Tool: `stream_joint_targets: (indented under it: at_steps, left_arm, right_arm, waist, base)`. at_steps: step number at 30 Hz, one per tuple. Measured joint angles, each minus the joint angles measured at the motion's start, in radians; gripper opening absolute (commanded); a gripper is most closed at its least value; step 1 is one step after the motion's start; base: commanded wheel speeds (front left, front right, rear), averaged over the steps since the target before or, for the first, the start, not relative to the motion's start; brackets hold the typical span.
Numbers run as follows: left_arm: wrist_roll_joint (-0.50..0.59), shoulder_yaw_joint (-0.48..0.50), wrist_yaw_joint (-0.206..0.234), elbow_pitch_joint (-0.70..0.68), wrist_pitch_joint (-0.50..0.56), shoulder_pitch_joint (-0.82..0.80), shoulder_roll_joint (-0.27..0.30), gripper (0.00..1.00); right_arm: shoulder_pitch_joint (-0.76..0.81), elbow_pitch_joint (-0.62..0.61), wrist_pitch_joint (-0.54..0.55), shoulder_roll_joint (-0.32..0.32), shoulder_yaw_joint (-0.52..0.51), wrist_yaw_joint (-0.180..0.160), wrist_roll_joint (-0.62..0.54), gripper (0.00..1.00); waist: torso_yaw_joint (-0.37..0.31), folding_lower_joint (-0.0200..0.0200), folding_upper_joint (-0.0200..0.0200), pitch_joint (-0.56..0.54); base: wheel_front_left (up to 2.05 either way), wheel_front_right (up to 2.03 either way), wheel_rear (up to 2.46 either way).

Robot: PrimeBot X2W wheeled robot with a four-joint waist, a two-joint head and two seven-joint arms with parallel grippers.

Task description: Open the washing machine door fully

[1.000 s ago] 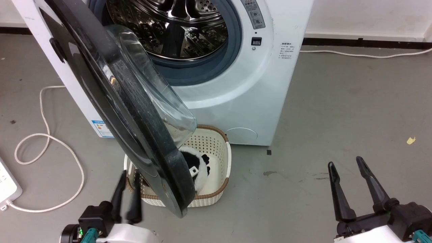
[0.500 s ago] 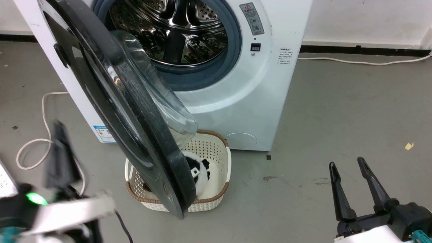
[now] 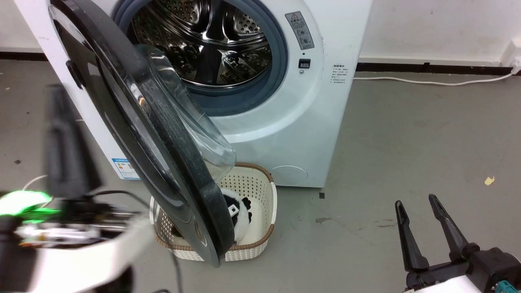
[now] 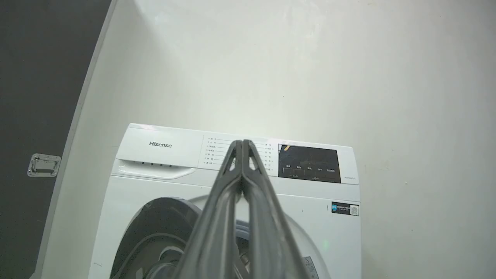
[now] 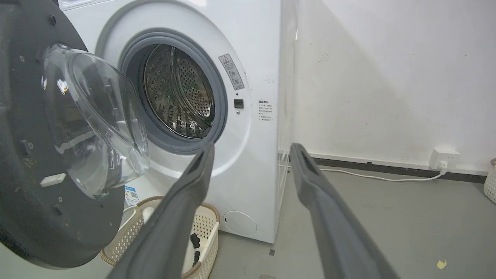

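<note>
Head view: washing machine door (image 3: 163, 130) stands open over the basket (image 3: 260, 181), right pincer (image 3: 416, 200) spread apart. Left wrist view: left pincer (image 4: 242, 142) pressed together.

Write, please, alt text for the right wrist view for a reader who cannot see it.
A white washing machine stands with its black, glass-bowled door swung out at the left, exposing the steel drum. The open right claw points toward it, and a cream basket sits on the floor below the door.
</note>
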Motion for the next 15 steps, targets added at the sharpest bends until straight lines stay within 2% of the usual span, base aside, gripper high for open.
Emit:
stream_joint_targets:
  at_steps: [4,5,8,15]
  left_arm:
    - [0.042,-0.119,-0.014,-0.021,0.064,0.0,0.0,0.0]
    - [0.059,-0.237,-0.018,-0.007,0.107,0.005,0.0,0.0]
    - [0.025,-0.343,-0.012,0.062,0.161,0.033,-0.001,0.0]
    - [-0.025,-0.475,-0.004,0.279,0.257,0.098,-0.002,0.0]
  right_arm:
    - [0.002,0.0,0.0,0.0,-0.005,0.0,0.001,1.0]
    - [0.002,0.0,0.0,0.001,-0.01,0.0,0.003,1.0]
    - [0.002,0.002,0.0,0.001,-0.009,0.0,0.009,1.0]
    - [0.002,0.022,0.0,0.002,-0.016,0.0,0.025,1.0]
  waist:
    - [0.003,0.0,0.0,0.007]
    - [0.006,0.0,0.0,0.012]
    - [0.004,0.0001,0.0,0.016]
    - [0.0,0.0,0.0,0.028]
  base:
    - [0.0,0.0,0.0]
    - [0.0,0.0,0.0]
    - [0.0,0.0,0.0]
    - [0.0,0.0,0.0]
